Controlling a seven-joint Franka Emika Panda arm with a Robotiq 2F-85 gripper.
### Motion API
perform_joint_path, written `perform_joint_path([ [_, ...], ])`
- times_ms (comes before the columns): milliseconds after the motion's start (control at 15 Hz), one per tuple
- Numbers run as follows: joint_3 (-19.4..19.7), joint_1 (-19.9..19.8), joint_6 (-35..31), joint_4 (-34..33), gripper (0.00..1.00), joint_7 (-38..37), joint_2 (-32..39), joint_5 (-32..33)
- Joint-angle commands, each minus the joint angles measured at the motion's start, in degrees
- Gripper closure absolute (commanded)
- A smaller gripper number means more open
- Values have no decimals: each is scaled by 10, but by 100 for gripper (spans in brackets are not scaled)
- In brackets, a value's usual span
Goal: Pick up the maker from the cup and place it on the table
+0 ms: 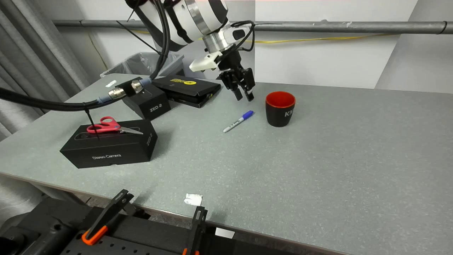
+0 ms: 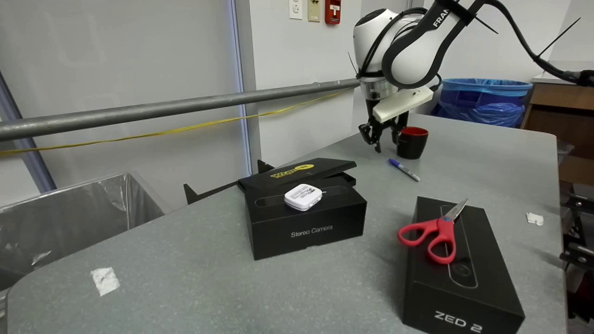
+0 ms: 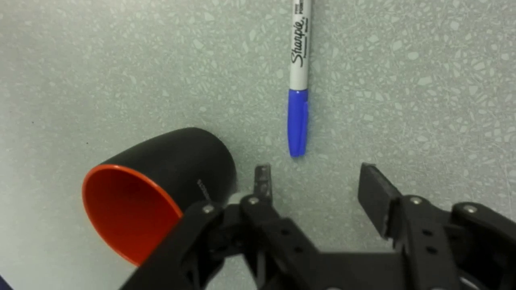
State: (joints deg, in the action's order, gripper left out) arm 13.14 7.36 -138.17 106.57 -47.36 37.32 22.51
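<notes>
The marker (image 1: 239,121), blue cap and whitish barrel, lies flat on the grey-green speckled table (image 1: 318,177), beside the cup and apart from it. It also shows in an exterior view (image 2: 404,170) and in the wrist view (image 3: 299,76), where its far end is cut off. The dark cup (image 1: 277,115) with red inside stands upright; no handle can be made out. In the wrist view the cup (image 3: 181,157) is left of the fingers and partly hidden by them. My gripper (image 1: 245,98) is open and empty above the table, near the cap end; its fingers (image 3: 313,167) straddle bare tabletop.
Red-handled scissors (image 1: 109,125) lie on a black box (image 1: 116,150). Another black box (image 1: 150,104) and a flat black box with yellow print (image 1: 187,88) stand near the back. A grey pipe (image 1: 336,27) runs along the wall. A lined bin (image 2: 83,213) stands beyond the table edge.
</notes>
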Motion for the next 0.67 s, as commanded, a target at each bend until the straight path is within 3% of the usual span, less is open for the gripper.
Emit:
perform_joint_path([
  [0, 14, 16, 17, -23, 7, 5, 6, 10],
  [133, 14, 17, 18, -26, 0, 5, 4, 10],
  [333, 9, 14, 46, -33, 0, 29, 2, 8],
  [400, 8, 11, 12, -17, 0, 10, 1, 1],
  [600, 7, 10, 25, -21, 0, 21, 1, 2],
])
